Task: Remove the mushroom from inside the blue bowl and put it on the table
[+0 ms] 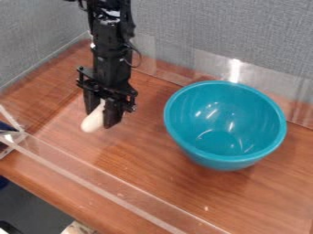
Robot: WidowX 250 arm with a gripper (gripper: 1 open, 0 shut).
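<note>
mushroom (90, 120) in gripper, blue bowl (225, 124) empty

**One raised camera, looking down at me from across the table's corner**

Only a single view covers me, so nothing is shared between two cameras. It sits above and outside the reddish-brown wood-grain table (146, 174), beyond the low clear acrylic wall (116, 187) that runs slantwise across the bottom of the picture. It looks down at a slant toward the grey textured back wall (232, 32). It stands at middling range: my black arm (108, 37) enters from the top edge, left of centre, and is cut off above. The large round teal-blue plastic bowl (251, 151) sits right of centre, seen whole with its inside open to view.
</note>
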